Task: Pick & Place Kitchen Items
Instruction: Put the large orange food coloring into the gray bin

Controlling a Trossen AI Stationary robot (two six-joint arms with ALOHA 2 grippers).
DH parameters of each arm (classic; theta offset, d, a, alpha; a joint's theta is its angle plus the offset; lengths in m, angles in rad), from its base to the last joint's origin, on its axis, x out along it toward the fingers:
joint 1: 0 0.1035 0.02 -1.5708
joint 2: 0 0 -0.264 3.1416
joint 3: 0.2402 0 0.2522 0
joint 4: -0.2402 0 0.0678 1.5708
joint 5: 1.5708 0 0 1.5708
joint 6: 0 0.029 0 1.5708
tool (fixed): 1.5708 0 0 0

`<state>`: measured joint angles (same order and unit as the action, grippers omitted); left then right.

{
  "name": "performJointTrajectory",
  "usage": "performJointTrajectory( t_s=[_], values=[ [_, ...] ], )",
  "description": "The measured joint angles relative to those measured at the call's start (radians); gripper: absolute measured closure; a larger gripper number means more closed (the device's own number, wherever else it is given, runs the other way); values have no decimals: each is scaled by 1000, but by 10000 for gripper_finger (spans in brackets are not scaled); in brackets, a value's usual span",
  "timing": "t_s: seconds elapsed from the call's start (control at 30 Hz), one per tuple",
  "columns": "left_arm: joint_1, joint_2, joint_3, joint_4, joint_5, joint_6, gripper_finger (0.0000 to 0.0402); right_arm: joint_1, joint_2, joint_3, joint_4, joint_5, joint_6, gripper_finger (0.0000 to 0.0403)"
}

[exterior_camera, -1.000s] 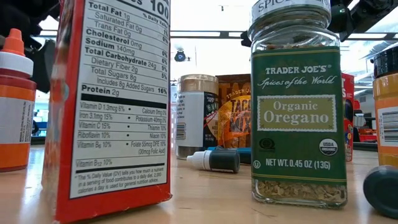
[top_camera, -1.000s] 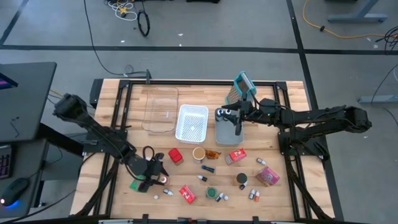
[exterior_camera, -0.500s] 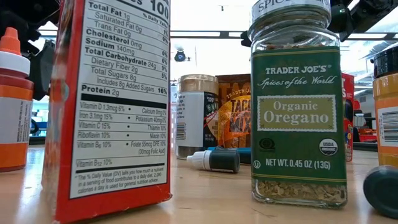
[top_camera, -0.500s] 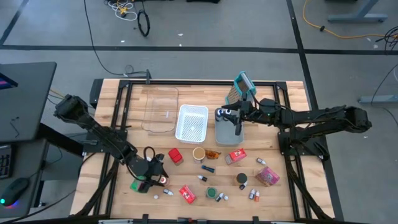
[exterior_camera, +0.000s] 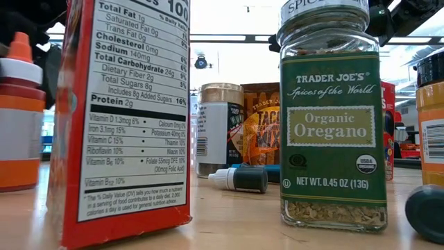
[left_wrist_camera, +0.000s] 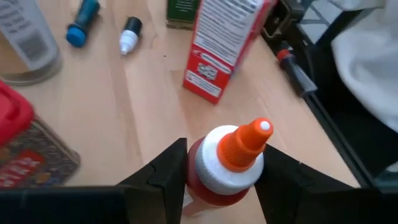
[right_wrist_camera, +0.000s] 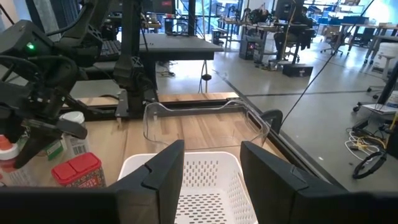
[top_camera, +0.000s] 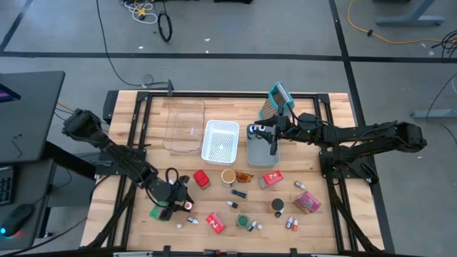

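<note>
My left gripper (top_camera: pixel 178 203) is low over the near left part of the table, shut on a small red bottle (left_wrist_camera: pixel 225 177) with a white collar and an orange tip. The same bottle shows at the left edge of the low view (exterior_camera: pixel 19 118). My right gripper (top_camera: pixel 273 145) hangs open over the grey bin (top_camera: pixel 257 153), and its fingers (right_wrist_camera: pixel 211 152) touch nothing. Loose items lie across the near half: a red box (top_camera: pixel 215 223), an oregano jar (exterior_camera: pixel 333 118), a red-lidded tin (top_camera: pixel 202 178), a tan-lidded spice jar and a pink packet (top_camera: pixel 307 203). My left gripper pinches the red bottle between its two fingers (left_wrist_camera: pixel 168 171), which stand on either side of the upper body just under the white collar (left_wrist_camera: pixel 211 180). The orange tip sticks out past the fingers. The fingers hide the bottle's base, so whether it rests on the table does not show.
At the far middle stand a clear bin (top_camera: pixel 184 125), a white basket (top_camera: pixel 221 140) and the grey bin in a row, with the teal-topped grater (top_camera: pixel 275 100) behind them. A green packet (top_camera: pixel 156 212) lies beside the left gripper. Small dropper bottles (top_camera: pixel 235 205) dot the near edge.
In the low view the red bottle in my left gripper has shifted slightly sideways and shows blurred. The right arm has kept still.
</note>
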<state>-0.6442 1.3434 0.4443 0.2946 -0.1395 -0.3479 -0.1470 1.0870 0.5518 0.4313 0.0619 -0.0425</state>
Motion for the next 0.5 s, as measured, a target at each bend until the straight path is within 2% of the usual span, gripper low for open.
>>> performJointTrajectory(
  t_s=[0.23, 0.5],
  values=[
    [49, -31, 80, -34, 9, 181, 239, 0, 0, 0, 3, 0, 0, 234],
    [155, -68, 220, -281, -8, 290, 235, 11, 7, 1, 90, -34, 59, 234]
  ],
)
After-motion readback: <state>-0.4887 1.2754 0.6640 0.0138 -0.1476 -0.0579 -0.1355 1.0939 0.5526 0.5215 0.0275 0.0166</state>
